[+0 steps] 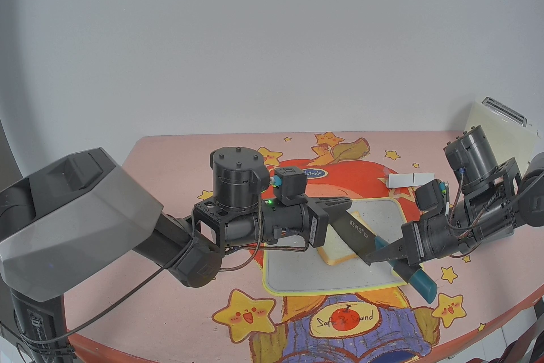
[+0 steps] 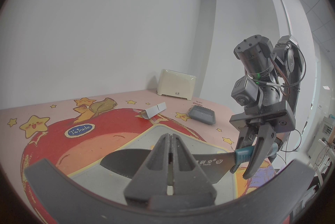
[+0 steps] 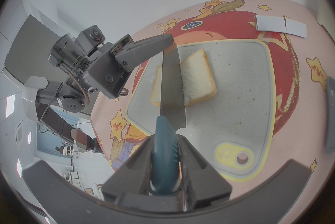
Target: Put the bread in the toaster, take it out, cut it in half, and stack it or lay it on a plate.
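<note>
The right hand (image 3: 165, 142) grips the knife (image 3: 171, 88) by its handle and the shut left hand (image 1: 343, 204) rests on the blade, likely to push it through the bread (image 3: 197, 78) on the board (image 1: 300, 273), toaster (image 1: 501, 132) at two o'clock.

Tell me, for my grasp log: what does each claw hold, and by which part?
The right claw grips the knife by its teal handle. The left claw is shut, holding nothing, set against the blade's far end.

Dk-grey arms (image 1: 187, 245) w/ blk cables (image 1: 113, 302), green LED (image 1: 271, 202).
</note>
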You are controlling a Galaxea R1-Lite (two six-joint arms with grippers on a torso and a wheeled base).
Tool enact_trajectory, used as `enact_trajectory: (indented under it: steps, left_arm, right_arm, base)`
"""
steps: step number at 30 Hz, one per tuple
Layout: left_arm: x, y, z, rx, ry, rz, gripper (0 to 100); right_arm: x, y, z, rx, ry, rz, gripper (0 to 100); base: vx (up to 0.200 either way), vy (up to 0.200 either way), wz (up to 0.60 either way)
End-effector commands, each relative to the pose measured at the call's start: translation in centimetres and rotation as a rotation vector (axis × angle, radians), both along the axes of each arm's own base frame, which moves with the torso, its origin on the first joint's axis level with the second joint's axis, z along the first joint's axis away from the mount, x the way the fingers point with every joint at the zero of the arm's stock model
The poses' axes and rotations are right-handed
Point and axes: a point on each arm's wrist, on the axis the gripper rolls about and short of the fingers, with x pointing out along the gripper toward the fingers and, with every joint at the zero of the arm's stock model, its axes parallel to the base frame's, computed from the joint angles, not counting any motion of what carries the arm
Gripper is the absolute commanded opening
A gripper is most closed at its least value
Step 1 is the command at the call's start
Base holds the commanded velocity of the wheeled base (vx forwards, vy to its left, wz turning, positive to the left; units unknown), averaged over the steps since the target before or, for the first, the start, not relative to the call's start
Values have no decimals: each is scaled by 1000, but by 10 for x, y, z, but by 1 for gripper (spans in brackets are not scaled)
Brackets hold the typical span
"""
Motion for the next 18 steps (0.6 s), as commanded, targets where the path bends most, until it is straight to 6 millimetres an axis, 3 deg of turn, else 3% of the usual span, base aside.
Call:
enact_trajectory:
  steps: [1,9,18]
  left_arm:
    - [0,-1,-1,-1,0,-1,0]
    - [1,-1,4,-10,-10,-1,0]
    - [-5,1,23,-38,-43,-7,0]
  right_arm:
    - [-1,0,0,2,1,5,0]
    - [0,1,-6,-14,24,7,0]
    - [1,1,-12,-27,46,4,0]
  base:
    - [0,0,0]
    - [0,0,0]
    - [0,0,0]
